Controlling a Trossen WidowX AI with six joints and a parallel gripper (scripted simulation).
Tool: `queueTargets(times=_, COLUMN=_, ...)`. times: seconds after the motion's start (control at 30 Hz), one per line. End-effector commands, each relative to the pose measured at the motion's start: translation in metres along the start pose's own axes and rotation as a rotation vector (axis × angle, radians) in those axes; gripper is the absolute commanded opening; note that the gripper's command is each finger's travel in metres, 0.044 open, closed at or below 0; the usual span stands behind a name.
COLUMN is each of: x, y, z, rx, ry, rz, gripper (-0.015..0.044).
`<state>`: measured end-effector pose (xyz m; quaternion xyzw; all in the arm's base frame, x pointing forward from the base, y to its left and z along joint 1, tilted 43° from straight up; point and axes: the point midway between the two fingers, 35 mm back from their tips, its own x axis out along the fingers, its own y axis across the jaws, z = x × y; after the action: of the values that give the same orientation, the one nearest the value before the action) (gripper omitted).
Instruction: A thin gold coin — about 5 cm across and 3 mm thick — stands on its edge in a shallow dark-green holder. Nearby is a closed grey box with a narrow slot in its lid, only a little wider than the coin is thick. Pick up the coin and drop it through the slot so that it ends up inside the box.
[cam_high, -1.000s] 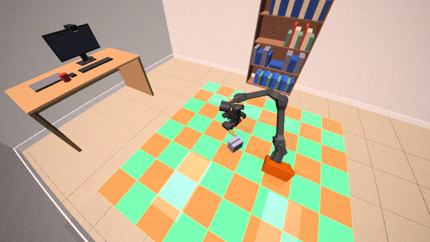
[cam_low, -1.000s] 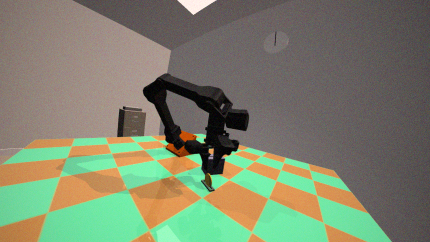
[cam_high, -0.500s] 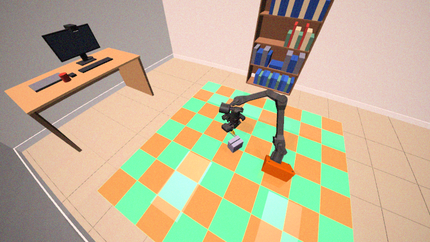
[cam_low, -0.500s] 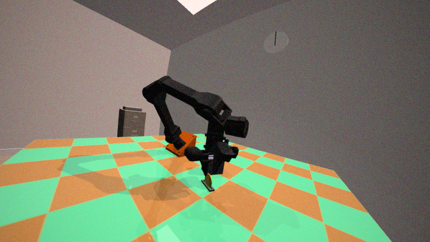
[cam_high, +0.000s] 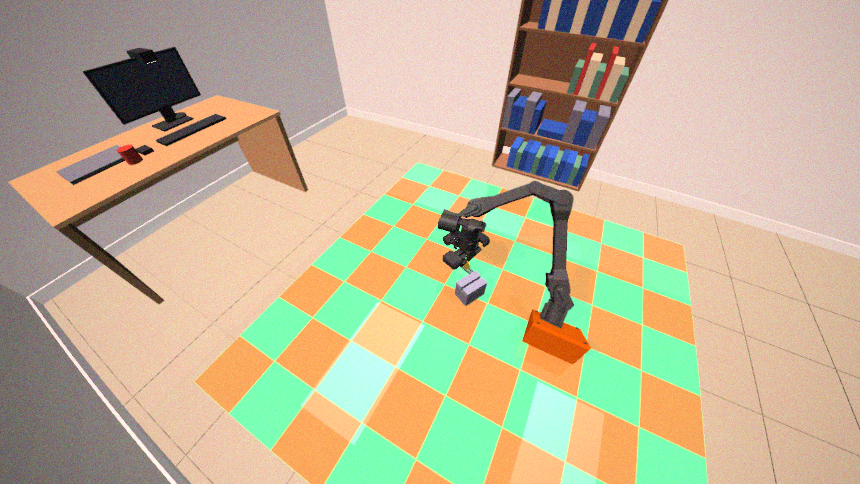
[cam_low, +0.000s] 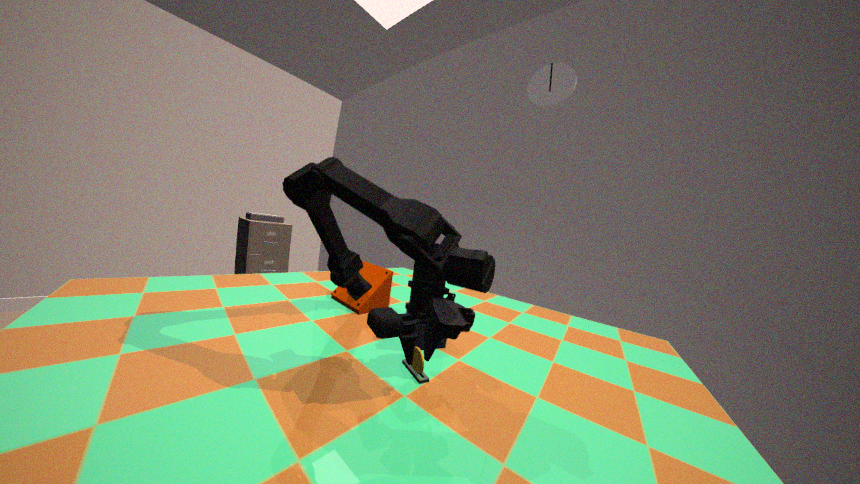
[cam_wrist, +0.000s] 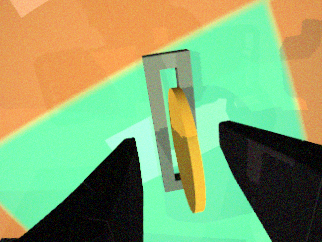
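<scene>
The gold coin (cam_high: 466, 265) (cam_low: 418, 359) (cam_wrist: 186, 150) stands on edge in the narrow holder (cam_low: 411, 369) (cam_wrist: 156, 100), which looks grey-green. In the wrist view the coin leans slightly to the left across the holder's opening. My gripper (cam_low: 420, 359) (cam_wrist: 178, 140) is open, pointing down, with one finger on each side of the coin and a visible gap on both sides. The grey box (cam_high: 470, 290) stands close to the holder, with the dark slot (cam_high: 470, 281) across its lid. It is hidden behind the gripper in the exterior view and out of the wrist view.
The orange base (cam_high: 554, 338) (cam_low: 376, 287) carries the arm at the right in the top view. A checkered mat (cam_high: 445, 376) (cam_low: 198, 409) lies under everything. A desk (cam_high: 240, 117) and a bookshelf (cam_high: 544, 84) stand beyond the mat.
</scene>
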<state>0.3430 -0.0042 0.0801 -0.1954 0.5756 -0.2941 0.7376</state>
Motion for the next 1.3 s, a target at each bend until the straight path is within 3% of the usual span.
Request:
queueTargets(times=0.0, x=0.009, y=-0.002, z=-0.002, rx=-0.008, ry=0.006, rz=-0.008, gripper=0.0161)
queueTargets(times=0.1, x=0.012, y=-0.002, z=-0.003, rx=-0.008, ry=0.006, rz=-0.008, gripper=0.0161)
queueTargets(times=0.3, x=0.012, y=-0.002, z=-0.003, rx=-0.008, ry=0.006, rz=-0.008, gripper=0.0003)
queueTargets(times=0.7, x=0.01, y=-0.001, z=-0.002, rx=-0.008, ry=0.006, rz=-0.008, gripper=0.0)
queueTargets(times=1.27, x=-0.032, y=0.002, z=0.001, rx=-0.008, ry=0.008, rz=-0.002, gripper=0.0)
